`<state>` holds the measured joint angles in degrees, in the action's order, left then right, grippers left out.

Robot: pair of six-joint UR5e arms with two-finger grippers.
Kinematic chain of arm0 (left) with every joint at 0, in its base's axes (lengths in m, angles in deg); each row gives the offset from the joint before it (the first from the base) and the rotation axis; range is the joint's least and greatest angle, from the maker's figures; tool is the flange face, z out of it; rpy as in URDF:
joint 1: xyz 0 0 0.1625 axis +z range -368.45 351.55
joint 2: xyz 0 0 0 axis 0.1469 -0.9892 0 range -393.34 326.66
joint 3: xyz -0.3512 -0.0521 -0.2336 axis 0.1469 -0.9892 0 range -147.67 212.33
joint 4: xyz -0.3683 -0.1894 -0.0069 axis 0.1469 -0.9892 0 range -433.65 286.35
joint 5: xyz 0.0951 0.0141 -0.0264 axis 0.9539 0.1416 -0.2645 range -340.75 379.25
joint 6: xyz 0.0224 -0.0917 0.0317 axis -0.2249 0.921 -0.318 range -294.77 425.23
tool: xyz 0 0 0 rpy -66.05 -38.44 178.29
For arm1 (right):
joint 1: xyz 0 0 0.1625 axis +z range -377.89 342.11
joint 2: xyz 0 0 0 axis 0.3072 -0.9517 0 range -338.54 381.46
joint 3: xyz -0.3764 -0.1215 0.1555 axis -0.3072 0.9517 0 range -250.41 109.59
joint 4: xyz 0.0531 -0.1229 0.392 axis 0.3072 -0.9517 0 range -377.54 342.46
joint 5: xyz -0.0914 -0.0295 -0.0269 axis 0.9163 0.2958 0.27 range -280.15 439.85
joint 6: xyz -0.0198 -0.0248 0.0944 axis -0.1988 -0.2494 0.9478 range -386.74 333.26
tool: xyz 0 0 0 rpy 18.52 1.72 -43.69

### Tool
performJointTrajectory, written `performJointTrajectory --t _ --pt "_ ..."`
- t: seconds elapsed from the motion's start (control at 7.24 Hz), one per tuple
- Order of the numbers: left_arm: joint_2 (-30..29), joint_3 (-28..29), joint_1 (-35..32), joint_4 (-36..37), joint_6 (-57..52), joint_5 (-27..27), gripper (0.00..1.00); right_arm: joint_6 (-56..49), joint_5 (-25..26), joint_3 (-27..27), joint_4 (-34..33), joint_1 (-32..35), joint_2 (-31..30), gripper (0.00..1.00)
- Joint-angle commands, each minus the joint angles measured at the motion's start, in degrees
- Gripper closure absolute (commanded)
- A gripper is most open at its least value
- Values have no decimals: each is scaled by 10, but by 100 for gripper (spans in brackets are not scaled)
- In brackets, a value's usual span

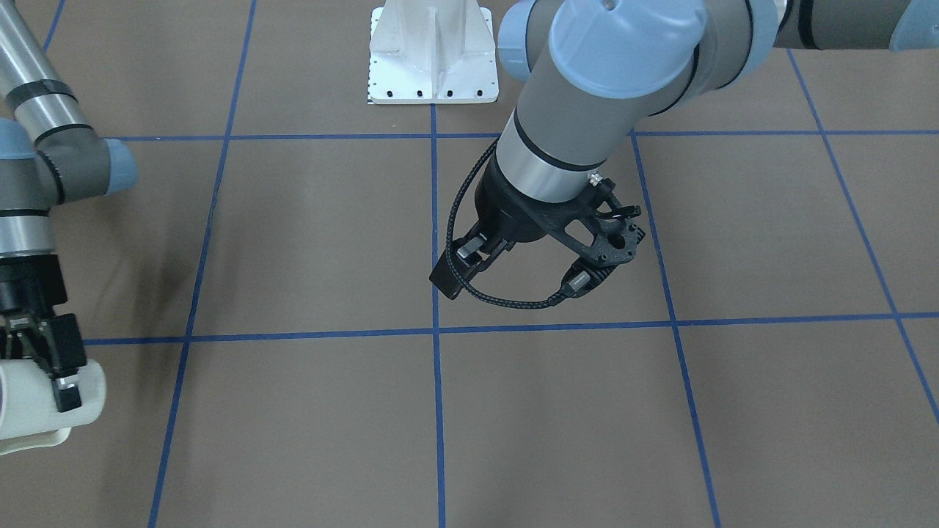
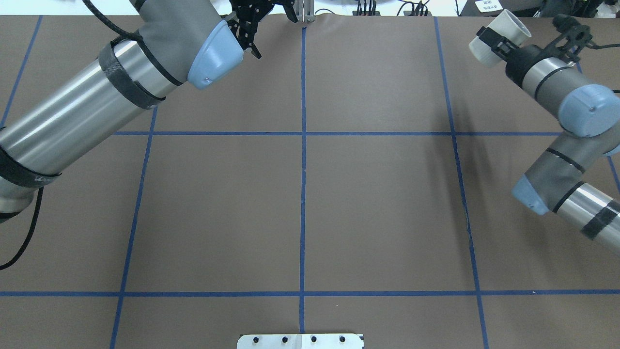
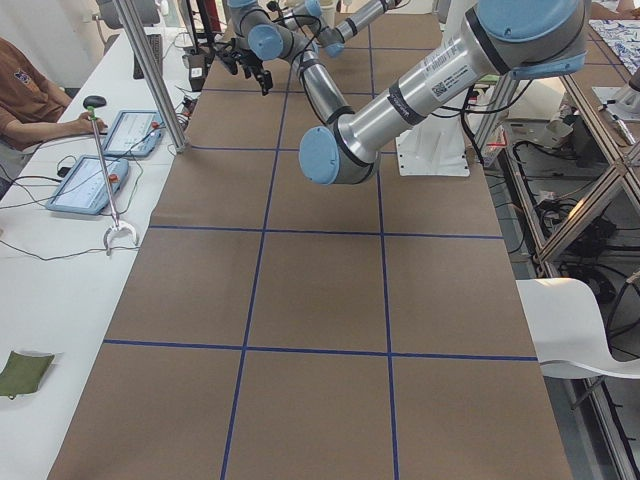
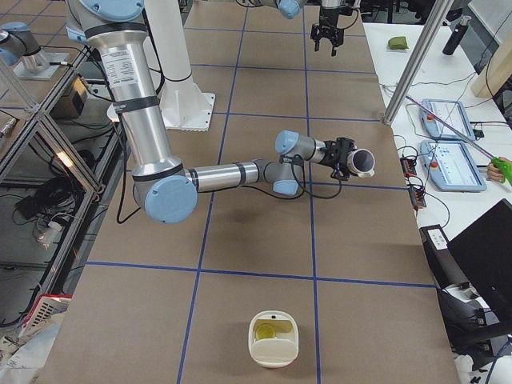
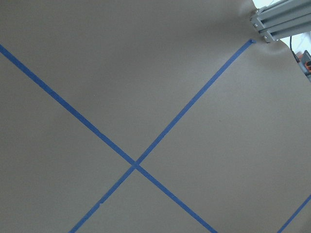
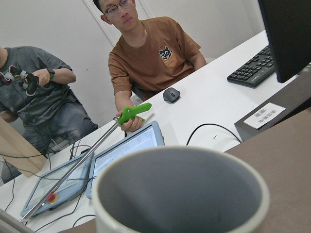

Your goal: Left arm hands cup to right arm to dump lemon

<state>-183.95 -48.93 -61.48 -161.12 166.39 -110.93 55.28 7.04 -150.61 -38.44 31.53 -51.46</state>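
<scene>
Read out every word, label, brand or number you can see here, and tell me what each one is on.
Nothing reads clearly.
Left arm sticker: too small.
Right arm sticker: too small.
Paper slip: blurred.
Card at the overhead view's top right: blurred.
Shirt: cat print, any words too small.
Cup: no text shows.
</scene>
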Motion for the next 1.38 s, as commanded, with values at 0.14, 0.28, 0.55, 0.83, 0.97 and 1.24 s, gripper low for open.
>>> performJointTrajectory --t 0.14,0.28,0.55,0.83,0.97,1.24 --pt "-33 34 5 -1 -1 18 0 -57 112 -85 -156 -107 38 94" --pt "-68 73 14 2 -21 30 0 -97 159 -85 -186 -151 65 94" --pt "-78 80 21 10 -35 34 0 -103 235 -86 -268 -215 112 94" --pt "-78 79 28 19 -54 33 0 -147 275 -83 -273 -253 124 93" --pt "-86 78 35 60 -91 33 1 -146 305 -83 -312 -267 145 93" --pt "-92 77 58 116 -148 34 2 -147 354 -82 -333 -302 160 94"
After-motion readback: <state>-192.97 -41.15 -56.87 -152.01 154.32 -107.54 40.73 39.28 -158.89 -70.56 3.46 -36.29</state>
